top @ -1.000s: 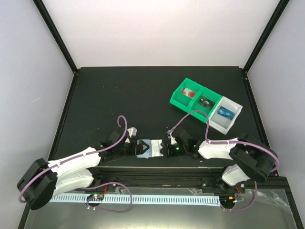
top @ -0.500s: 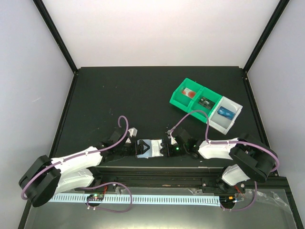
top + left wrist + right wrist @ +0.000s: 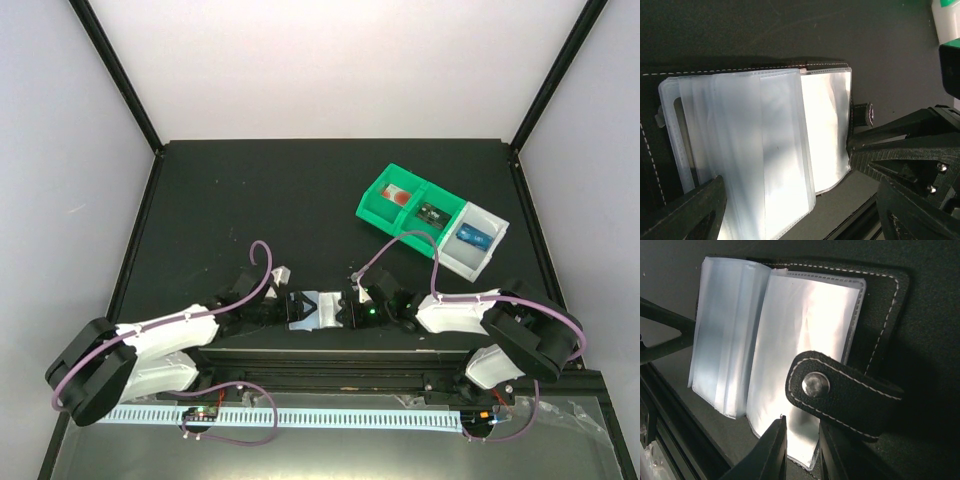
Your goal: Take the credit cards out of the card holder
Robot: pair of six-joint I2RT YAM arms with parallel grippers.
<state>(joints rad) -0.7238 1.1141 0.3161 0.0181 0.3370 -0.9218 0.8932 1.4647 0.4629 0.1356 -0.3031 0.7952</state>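
The card holder (image 3: 318,308) is held open, with the right jaws partly open at its edge; the left jaws are spread wide; the sleeves (image 3: 760,150) likely need checking for cards.

The top camera looks down from high behind the near edge of the table (image 3: 300,190), far enough back to take in all of it, with the card holder (image 3: 316,308) small by that edge. The left wrist camera sits very close over that holder, facing the robot's right, while the right wrist camera is equally close and faces back from the opposite side. All 3 views share the open holder.
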